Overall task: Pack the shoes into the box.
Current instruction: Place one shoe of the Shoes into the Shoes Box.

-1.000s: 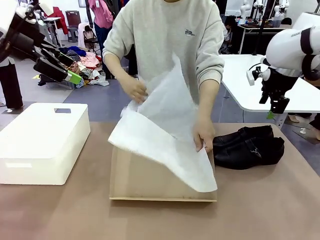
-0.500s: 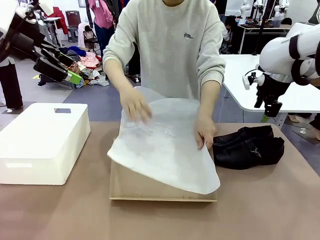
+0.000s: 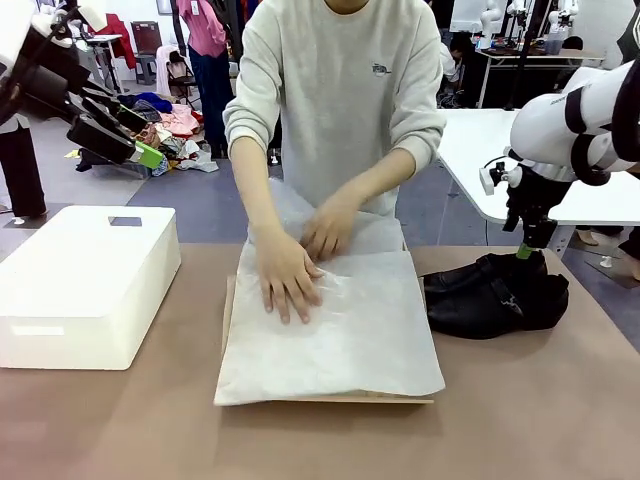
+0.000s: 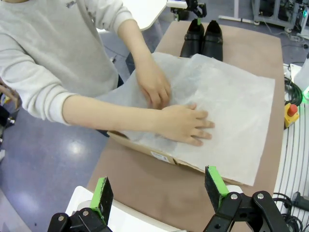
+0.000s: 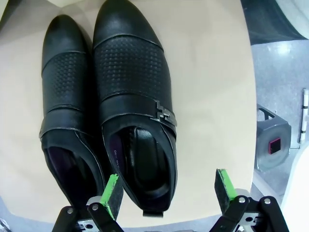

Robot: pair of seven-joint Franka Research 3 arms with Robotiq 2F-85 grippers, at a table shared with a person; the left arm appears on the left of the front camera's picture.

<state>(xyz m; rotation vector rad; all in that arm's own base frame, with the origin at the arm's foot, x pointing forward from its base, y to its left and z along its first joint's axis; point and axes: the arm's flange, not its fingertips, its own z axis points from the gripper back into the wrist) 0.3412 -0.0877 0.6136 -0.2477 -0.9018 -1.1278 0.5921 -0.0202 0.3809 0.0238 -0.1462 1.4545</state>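
Meanwhile, at a shared table (image 3: 520,430), a person in a grey sweatshirt smooths tissue paper (image 3: 350,340) over the box (image 4: 140,147), with one hand (image 3: 287,283) spread flat on the sheet and the other at its far edge. The box sits mid-table, little more than its cardboard rim peeping out beneath the paper. The shoes (image 3: 495,293) lie just beside it on the robot's right, side by side and touching, toes toward the box. The right gripper (image 5: 168,188) hangs just above their heel end, jaws spread wide and empty, straddling the buckled shoe's opening. The left gripper (image 4: 159,187) hovers high and well back on the other side, likewise released and holding nothing.

The pick looks best made across the buckled shoe's collar, where the leather should be stiffest. Because the pair touch, one finger will probably have to slip inside an opening or between the two, so a slow, square descent matters. Smooth, shiny leather may slide under the pads, so a firm squeeze seems wise. The shoe should likely not travel until the person's hands are off the sheet.

The tabletop is plain brown and matte, with a white bin (image 3: 85,285) at the robot's left. Behind, clothes (image 3: 170,125) are heaped on a grey-blue floor, and a white table (image 3: 480,160) stands to the right.
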